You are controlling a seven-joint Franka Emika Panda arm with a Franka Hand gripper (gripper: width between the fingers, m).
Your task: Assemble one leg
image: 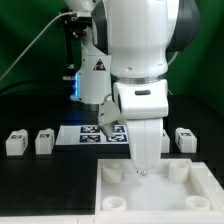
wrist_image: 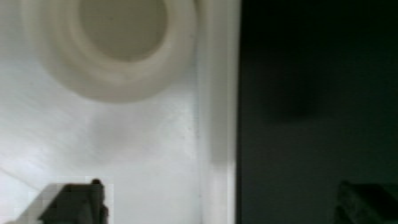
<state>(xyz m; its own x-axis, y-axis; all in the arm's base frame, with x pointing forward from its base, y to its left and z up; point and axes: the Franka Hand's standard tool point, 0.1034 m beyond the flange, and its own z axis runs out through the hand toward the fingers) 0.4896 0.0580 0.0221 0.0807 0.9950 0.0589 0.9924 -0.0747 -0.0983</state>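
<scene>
The large white tabletop [image: 150,190] with round corner sockets lies at the front of the black table. My gripper [image: 143,172] hangs straight down onto its far edge. In the wrist view the gripper [wrist_image: 222,190] is open wide and empty. One dark fingertip [wrist_image: 75,198] is over the white tabletop [wrist_image: 107,140] and the other is over the black table, with the tabletop's edge between them. A round socket [wrist_image: 121,45] lies ahead of the fingers. Two legs [image: 14,142] [image: 44,141] lie at the exterior view's left and two at its right.
The marker board [image: 82,133] lies flat behind the tabletop, partly hidden by the arm. A white stand with a blue light [image: 74,85] rises at the back. A light grey cable [image: 30,50] hangs at the back of the exterior view's left.
</scene>
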